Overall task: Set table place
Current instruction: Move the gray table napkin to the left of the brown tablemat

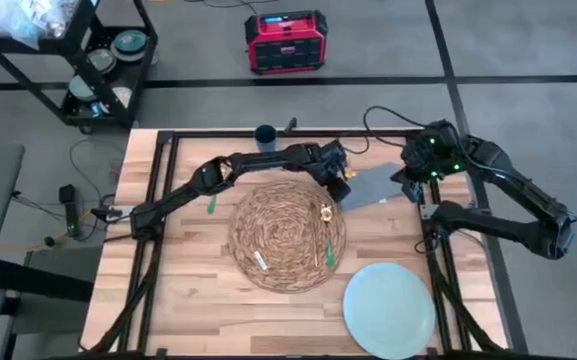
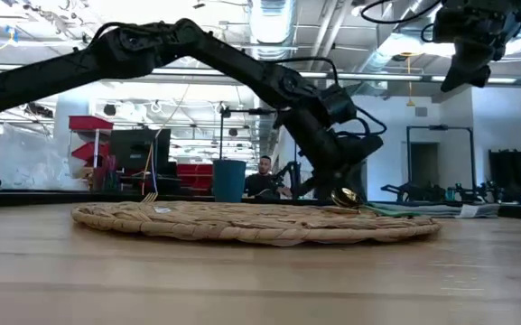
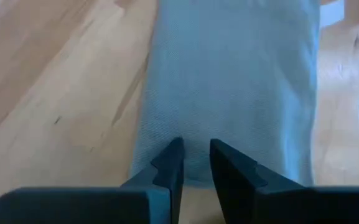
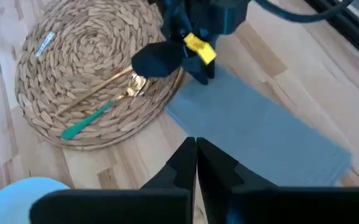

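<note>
- While we sweep from the left, the round woven placemat (image 1: 288,236) lies flat mid-worktop (image 1: 183,300), a gold spoon with a green handle (image 4: 98,102) resting on its right part.
- Next we see the left tool (image 1: 340,178) down at the mat's far right edge, fingers (image 3: 170,165) a little apart, tips at the near edge of the grey napkin (image 1: 376,186).
- Below and right we spot the pale-blue plate (image 1: 389,309) near the front edge.
- Farthest right, the right tool (image 1: 415,182) hovers above the napkin's right end, fingers pressed together, holding nothing.
</note>
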